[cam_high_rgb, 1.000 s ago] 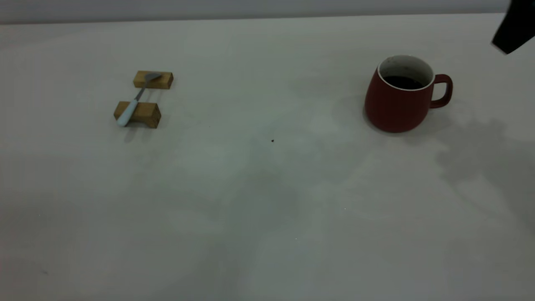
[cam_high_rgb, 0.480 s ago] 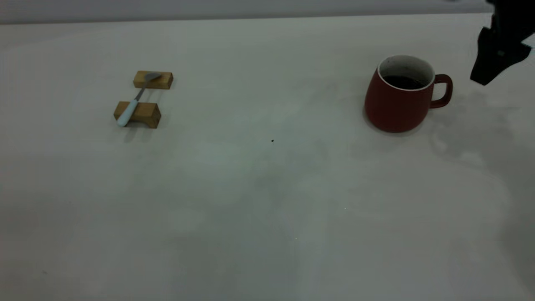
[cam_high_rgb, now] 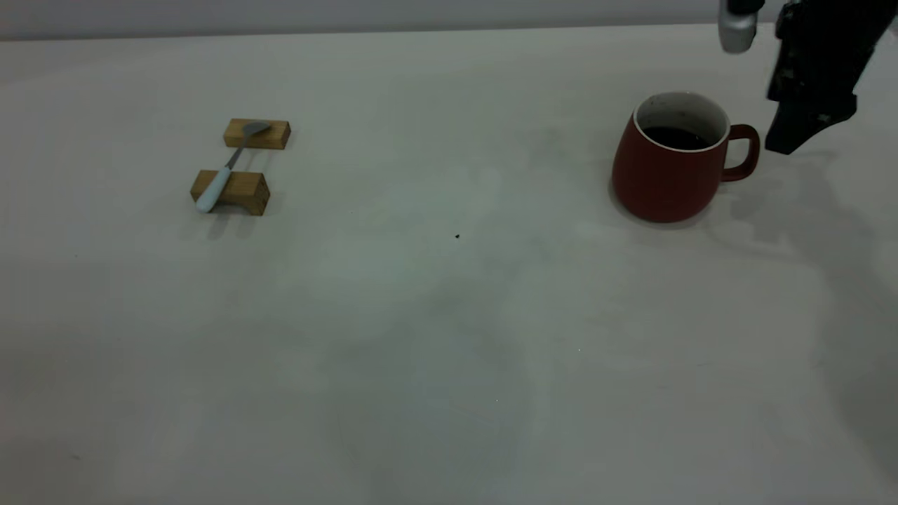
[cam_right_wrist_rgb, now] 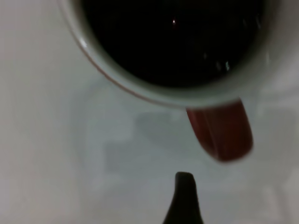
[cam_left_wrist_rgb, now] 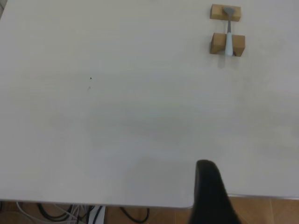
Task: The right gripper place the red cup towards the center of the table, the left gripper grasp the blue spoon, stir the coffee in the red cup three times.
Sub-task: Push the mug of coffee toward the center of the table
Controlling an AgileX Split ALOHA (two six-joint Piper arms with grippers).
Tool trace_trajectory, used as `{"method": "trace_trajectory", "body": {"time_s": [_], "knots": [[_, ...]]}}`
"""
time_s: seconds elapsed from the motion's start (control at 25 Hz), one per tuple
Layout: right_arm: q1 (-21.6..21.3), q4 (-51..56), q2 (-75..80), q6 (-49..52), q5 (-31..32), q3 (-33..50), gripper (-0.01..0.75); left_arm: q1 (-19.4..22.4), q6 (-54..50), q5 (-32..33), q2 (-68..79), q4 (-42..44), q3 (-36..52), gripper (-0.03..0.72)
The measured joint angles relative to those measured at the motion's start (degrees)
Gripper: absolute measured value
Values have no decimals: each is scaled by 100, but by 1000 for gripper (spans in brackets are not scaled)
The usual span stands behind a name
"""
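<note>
The red cup (cam_high_rgb: 666,175) stands on the table (cam_high_rgb: 449,337) at the right, with dark coffee (cam_high_rgb: 677,137) inside and its handle (cam_high_rgb: 745,151) pointing right. My right gripper (cam_high_rgb: 807,130) hangs open just right of the handle and touches nothing. In the right wrist view one of its fingers (cam_right_wrist_rgb: 185,198) sits close to the handle (cam_right_wrist_rgb: 222,133), below the coffee (cam_right_wrist_rgb: 173,42). The blue spoon (cam_high_rgb: 223,174) lies across two wooden blocks at the far left. My left gripper (cam_left_wrist_rgb: 211,196) is parked over the table's edge, far from the spoon (cam_left_wrist_rgb: 229,35).
Two tan wooden blocks (cam_high_rgb: 257,134) (cam_high_rgb: 242,191) carry the spoon. A small dark speck (cam_high_rgb: 457,236) lies near the table's middle. Cables (cam_left_wrist_rgb: 70,212) hang beyond the table edge in the left wrist view.
My right gripper has come down and to the left from the top right corner, closing in on the cup's handle. Cup and spoon have not moved.
</note>
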Motion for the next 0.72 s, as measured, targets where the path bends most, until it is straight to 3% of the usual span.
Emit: {"method": "trace_trajectory", "body": {"time_s": [0.36, 0.72], "knots": [[268, 307, 26, -938, -116, -22, 655, 0, 0, 0, 0, 0, 0, 527], [477, 450, 291, -1078, -263, -28, 626, 0, 0, 0, 0, 0, 0, 527]]}}
